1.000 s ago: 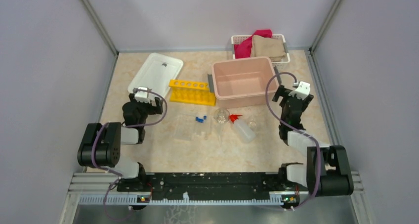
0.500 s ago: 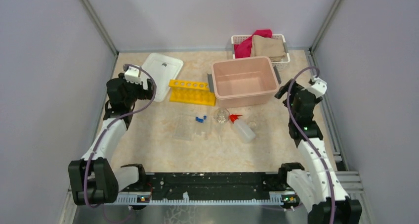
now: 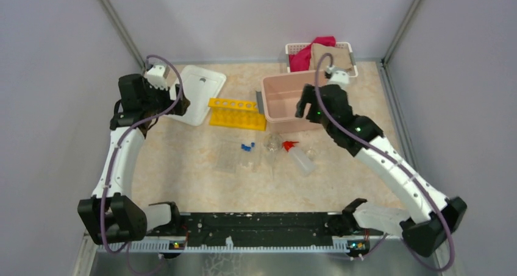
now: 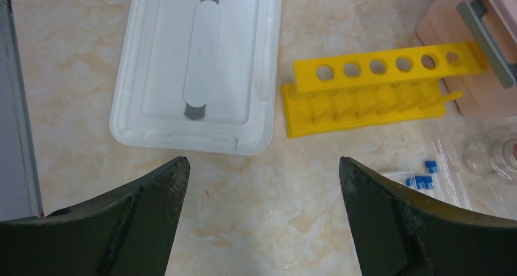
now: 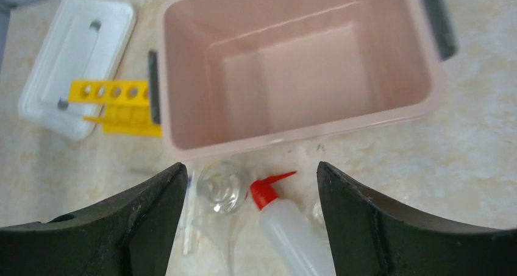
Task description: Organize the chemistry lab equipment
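The left gripper is held wide open, empty, beside the white lid; the right gripper likewise above the pink tub rim, beside which squeeze bottle and flask are laid, seemingly apart.

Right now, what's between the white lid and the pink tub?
The yellow tube rack, between white lid and pink tub, seen in the top external view.

The top view looks down from behind the arms over the whole desk. Both wrist views look down from nearer; all share the yellow rack.
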